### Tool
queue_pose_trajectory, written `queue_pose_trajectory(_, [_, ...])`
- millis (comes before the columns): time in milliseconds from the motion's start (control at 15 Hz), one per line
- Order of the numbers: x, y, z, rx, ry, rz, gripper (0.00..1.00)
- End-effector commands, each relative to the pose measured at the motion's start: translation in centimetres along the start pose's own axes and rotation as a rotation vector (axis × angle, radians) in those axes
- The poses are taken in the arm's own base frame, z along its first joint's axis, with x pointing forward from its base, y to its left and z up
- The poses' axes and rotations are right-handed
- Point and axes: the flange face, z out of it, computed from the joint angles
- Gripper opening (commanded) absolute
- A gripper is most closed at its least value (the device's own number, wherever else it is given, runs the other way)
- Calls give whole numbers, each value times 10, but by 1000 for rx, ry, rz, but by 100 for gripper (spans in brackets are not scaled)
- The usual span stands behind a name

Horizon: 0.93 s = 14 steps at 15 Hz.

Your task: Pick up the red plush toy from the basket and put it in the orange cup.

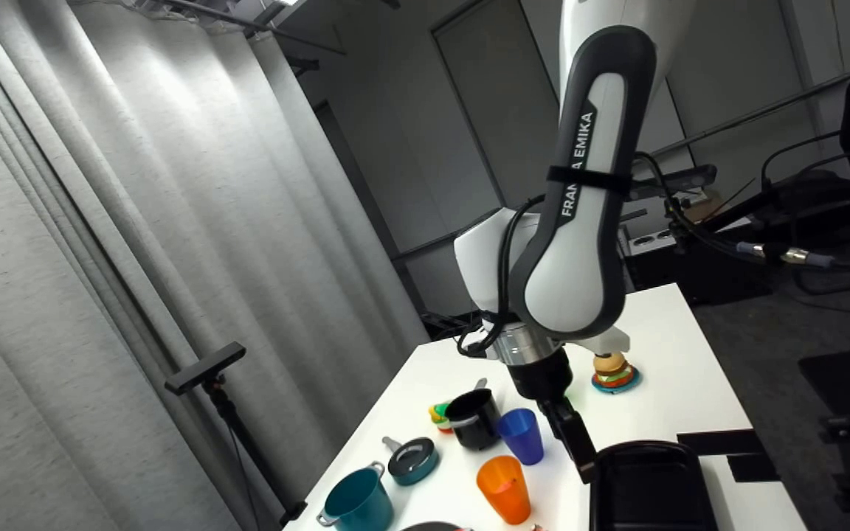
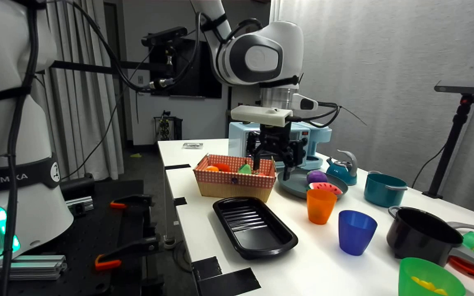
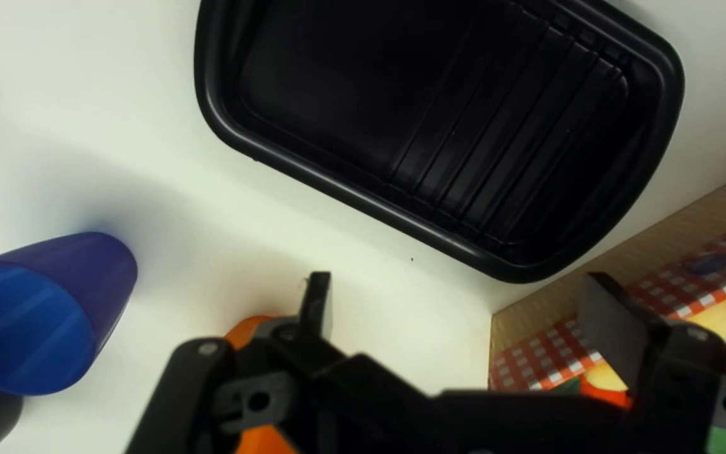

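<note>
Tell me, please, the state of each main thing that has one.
Gripper, open, holding nothing
Basket, holding toy food
Orange cup, upright, contents unclear
Blue cup, upright
Green cup, upright, yellow pieces inside
Black tray, open side up
Black pot, upright, uncovered
Teal pot, upright, uncovered
Gray plate, holding toys
Kettle, upright
Oven, partly hidden, whether shut unclear

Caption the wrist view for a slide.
Open, empty gripper partly hiding the orange cup; blue cup and black tray also visible.

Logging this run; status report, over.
Black two-fingered gripper open, empty. Tapered orange plastic cup upright; red plush toy not identifiable. Black rectangular ridged tray nearby, probably not blocking.
</note>
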Motion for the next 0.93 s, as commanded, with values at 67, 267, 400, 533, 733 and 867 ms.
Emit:
queue_pose_trajectory(67, [-18,-15,-13,-20,11,-4,100])
queue_pose_trajectory(267, [-8,-7,-3,-2,-4,-5,100])
queue_pose_trajectory(400, [-8,-6,-2,0,-7,-4,100])
queue_pose_trajectory(533, [-8,-6,-2,0,-7,-4,100])
queue_pose_trajectory(733, [-8,-6,-1,0,-7,-4,100])
queue_pose_trajectory(867, [-8,-6,-1,0,-7,-4,100])
